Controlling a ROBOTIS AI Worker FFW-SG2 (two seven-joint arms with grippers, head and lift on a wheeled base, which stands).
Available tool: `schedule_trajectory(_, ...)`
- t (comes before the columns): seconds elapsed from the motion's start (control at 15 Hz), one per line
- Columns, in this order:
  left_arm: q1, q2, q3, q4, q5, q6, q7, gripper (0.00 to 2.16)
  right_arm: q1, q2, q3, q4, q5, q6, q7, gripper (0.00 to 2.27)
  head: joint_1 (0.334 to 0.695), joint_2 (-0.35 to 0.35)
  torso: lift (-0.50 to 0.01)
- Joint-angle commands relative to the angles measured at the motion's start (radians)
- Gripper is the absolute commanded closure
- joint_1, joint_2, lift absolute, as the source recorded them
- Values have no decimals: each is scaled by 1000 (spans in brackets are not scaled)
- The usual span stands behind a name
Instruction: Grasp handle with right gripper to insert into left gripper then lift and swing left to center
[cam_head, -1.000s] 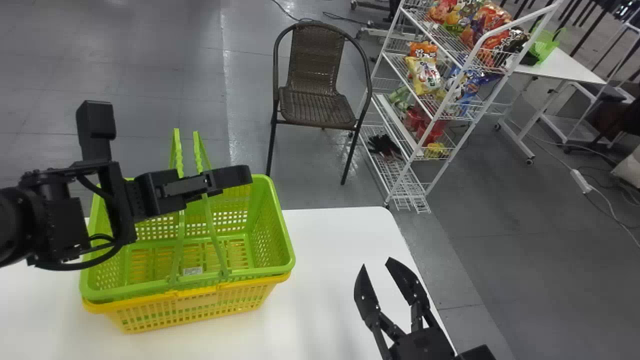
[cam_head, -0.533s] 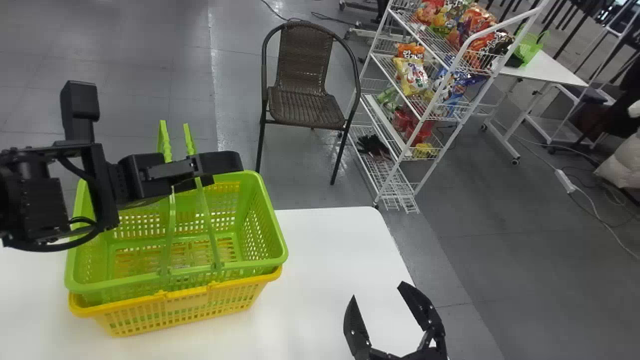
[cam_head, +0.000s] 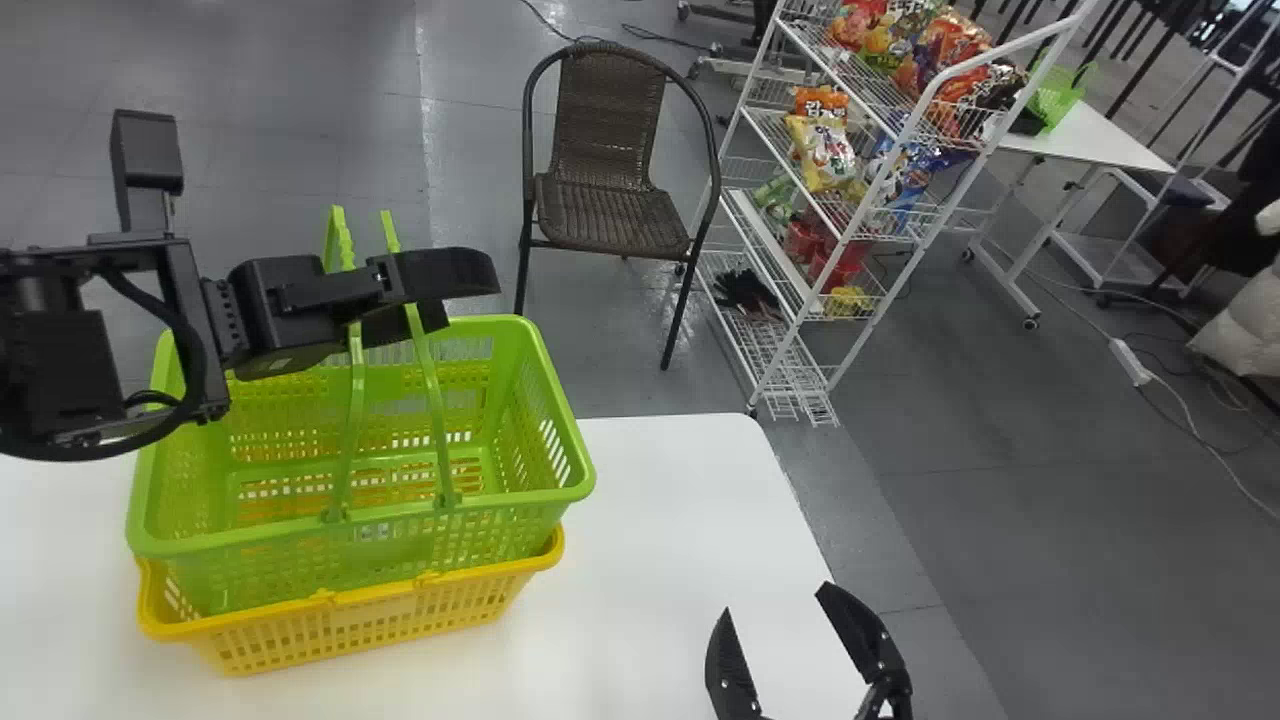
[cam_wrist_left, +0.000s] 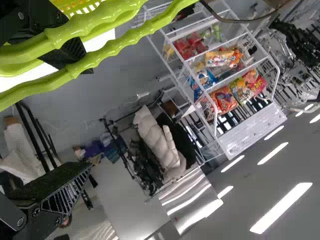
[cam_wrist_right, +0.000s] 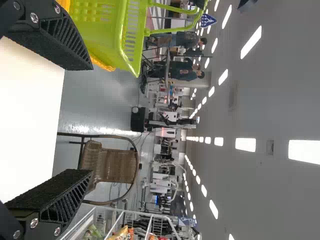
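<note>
With left end effector (cam_wrist_left: 90, 117) and right end effector (cam_wrist_right: 91, 119) spread, ease the unclamped handles (cam_wrist_left: 92, 22) slowly up, clearing the yellow basket (cam_head: 375, 604) before swinging

The head view looks forward and down over the bench (cam_head: 660, 550); the left wrist view, close by the green handles (cam_wrist_left: 75, 27), faces the wire rack (cam_head: 768, 240); the right wrist view faces the chair (cam_head: 612, 215); the head view shares both

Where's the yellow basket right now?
In the head view, the yellow basket sits toward the left on the white table, below the green basket partly nested inside it.
</note>
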Motion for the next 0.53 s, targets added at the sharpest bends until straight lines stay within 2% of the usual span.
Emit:
schedule_trajectory(0.0, -23, 1, 12, 2, 29, 18, 2, 181, 2, 1, 0, 1, 0, 0, 0, 83, 695, -350, 0)
schedule_trajectory(0.47, -202, 27, 23, 132, 127, 134, 17, 181, 10, 4, 0, 14, 0, -22, 0, 83, 695, -350, 0)
